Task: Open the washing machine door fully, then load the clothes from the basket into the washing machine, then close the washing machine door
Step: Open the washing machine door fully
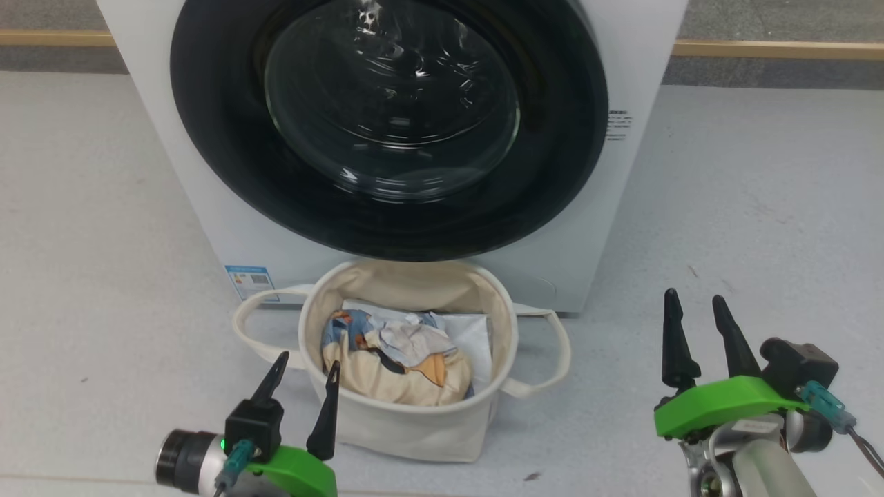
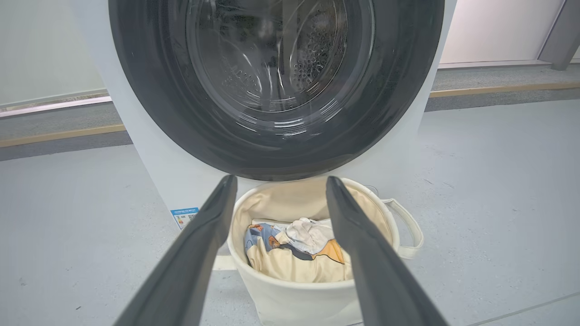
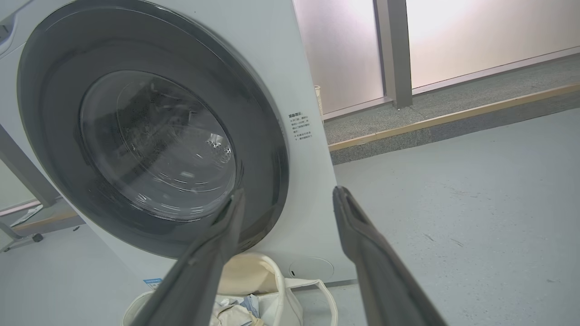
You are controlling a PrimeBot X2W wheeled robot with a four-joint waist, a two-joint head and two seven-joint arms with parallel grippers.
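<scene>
Closest to the head camera, the left jaws sit low at the left, their two dark fingers [image 1: 324,414] spread apart on a green mount with nothing between them; the right jaws, low at the right, also stand open and empty, their fingers [image 1: 675,345] pointing up over bare grey floor [image 1: 760,207]. Just ahead of the left jaws stands the basket [image 1: 407,428], cream canvas with a loop handle on each side, well off to the left of the right jaws. In the head view one left fingertip overlaps its near rim, though contact cannot be judged. From the left wrist the basket [image 2: 290,303] lies beyond and between the fingers [image 2: 190,262]. Inside it the clothes [image 1: 407,366] are bunched together, cream and light blue with orange prints, lying on a flat white sheet [image 1: 469,331]; the left wrist view shows the same heap of clothes [image 2: 294,258]. Directly behind the basket rises the washing machine [image 1: 552,269], with a blue label [image 1: 250,279] at its lower left corner. Farther up, beyond both jaws, the washing machine door [image 1: 390,103] lies shut against the white front, glossy black around a bulging glass window. From the right wrist the door [image 3: 149,136] stands past the left one of the fingers [image 3: 376,271].
</scene>
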